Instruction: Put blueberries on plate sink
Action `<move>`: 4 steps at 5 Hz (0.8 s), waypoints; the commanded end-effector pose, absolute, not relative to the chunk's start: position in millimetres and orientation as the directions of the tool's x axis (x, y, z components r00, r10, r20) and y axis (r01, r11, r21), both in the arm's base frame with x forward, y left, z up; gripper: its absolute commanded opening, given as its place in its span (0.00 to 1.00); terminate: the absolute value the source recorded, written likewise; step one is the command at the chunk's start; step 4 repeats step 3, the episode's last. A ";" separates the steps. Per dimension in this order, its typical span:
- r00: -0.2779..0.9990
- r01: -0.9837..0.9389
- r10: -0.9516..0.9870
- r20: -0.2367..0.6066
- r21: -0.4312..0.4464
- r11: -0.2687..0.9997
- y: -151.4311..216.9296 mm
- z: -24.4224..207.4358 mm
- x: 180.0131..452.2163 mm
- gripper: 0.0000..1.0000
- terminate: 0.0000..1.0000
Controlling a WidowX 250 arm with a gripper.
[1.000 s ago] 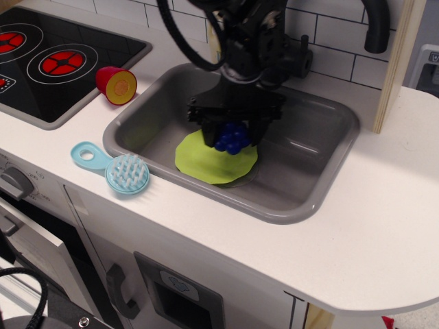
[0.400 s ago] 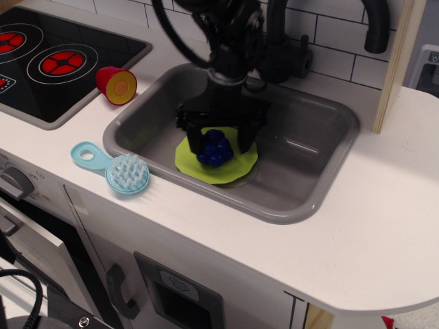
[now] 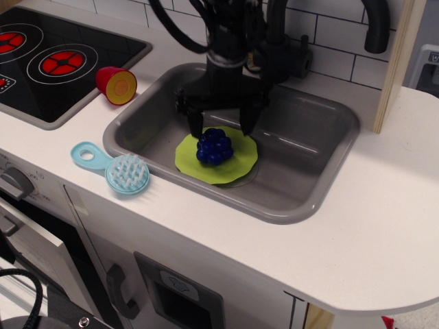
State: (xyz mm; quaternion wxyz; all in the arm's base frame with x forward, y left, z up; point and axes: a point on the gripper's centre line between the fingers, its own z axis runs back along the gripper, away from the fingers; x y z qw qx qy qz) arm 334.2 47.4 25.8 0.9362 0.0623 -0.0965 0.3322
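Toy play kitchen: grey rectangular plastic sink (image 3: 322, 171) set in a white tabletop (image 3: 384, 233), black stovetop with red burners (image 3: 62, 62) to its left, white tile wall (image 3: 329, 41) behind.

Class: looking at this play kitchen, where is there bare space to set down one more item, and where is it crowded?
Free: the counter right of the sink, and the sink floor right of the plate. Crowded: the plate, with the blueberries under the open gripper, and the strip holding the brush and red cup.

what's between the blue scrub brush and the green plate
In the single view, only the sink's grey rim and wall separate the brush from the plate.
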 end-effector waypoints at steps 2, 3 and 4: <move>0.788 -0.576 0.557 0.262 -0.006 0.817 36.1 93.9 325.6 1.00 0.00; 0.788 -0.576 0.557 0.262 -0.006 0.817 36.1 93.9 325.6 1.00 1.00; 0.788 -0.576 0.557 0.262 -0.006 0.817 36.1 93.9 325.6 1.00 1.00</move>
